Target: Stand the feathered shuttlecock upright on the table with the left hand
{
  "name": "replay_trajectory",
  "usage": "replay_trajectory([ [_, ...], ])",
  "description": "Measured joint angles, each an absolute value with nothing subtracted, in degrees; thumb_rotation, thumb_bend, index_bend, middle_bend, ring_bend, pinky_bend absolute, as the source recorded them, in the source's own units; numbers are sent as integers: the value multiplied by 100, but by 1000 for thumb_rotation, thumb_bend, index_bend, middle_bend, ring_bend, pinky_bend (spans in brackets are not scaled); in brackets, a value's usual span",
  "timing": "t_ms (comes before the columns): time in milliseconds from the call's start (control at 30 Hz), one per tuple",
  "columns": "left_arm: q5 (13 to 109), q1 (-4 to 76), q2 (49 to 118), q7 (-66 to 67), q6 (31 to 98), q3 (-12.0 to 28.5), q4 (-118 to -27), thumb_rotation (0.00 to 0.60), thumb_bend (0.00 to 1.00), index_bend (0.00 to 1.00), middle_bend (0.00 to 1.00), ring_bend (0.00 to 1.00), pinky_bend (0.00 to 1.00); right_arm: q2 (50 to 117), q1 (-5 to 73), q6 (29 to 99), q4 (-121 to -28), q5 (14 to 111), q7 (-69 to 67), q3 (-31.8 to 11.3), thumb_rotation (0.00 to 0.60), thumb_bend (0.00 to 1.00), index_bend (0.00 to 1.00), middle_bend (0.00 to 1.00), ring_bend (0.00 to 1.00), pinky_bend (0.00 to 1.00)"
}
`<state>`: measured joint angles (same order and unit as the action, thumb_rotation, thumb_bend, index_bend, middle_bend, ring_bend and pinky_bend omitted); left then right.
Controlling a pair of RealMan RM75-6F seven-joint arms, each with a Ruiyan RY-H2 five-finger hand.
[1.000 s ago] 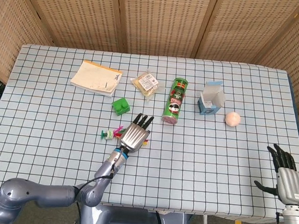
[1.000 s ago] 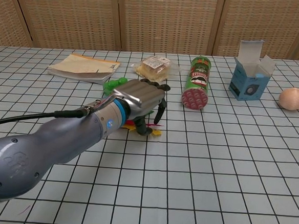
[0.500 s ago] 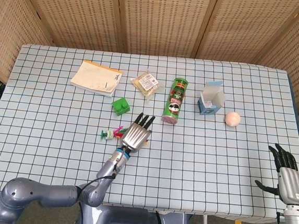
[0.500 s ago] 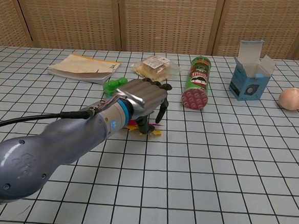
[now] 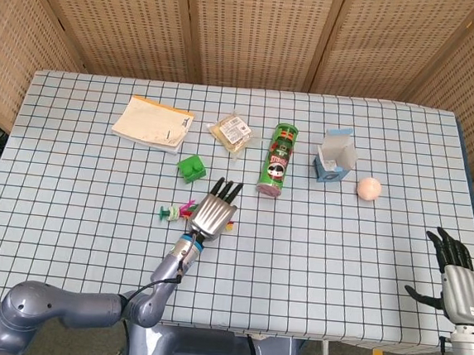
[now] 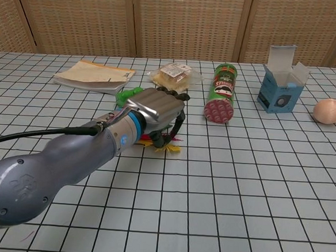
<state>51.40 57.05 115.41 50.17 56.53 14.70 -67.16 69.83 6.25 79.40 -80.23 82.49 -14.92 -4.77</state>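
Note:
The feathered shuttlecock [image 5: 170, 213] lies on its side on the checked table [image 5: 322, 251], its green base pointing left and its pink, yellow and green feathers under my left hand [image 5: 215, 211]. In the chest view the left hand [image 6: 156, 109] arches over the shuttlecock [image 6: 167, 148], with the fingers bent down around the feathers and the thumb pressed in from below. Most of the shuttlecock is hidden by the hand. My right hand [image 5: 458, 280] hovers at the table's near right corner, fingers apart and holding nothing.
A green block [image 5: 192, 169] sits just beyond the left hand. Further back lie a notebook [image 5: 152, 123], a wrapped snack [image 5: 233, 132], a green chip can [image 5: 277, 159] on its side, an open blue box [image 5: 334, 159] and a peach ball [image 5: 369, 188].
The left hand's fingers have curled tighter on the feathers, and the yellow feathers now splay out more beneath them. The right hand has barely moved.

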Motion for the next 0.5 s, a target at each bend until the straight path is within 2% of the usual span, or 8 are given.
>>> replay_trajectory([
  [500,5226,5506,11027,5027,5940,1388,-7296,600,478,645,0,0,0,6961,614,7988,-8105,8304,-1448,-460,600,56,95,0,0,0],
])
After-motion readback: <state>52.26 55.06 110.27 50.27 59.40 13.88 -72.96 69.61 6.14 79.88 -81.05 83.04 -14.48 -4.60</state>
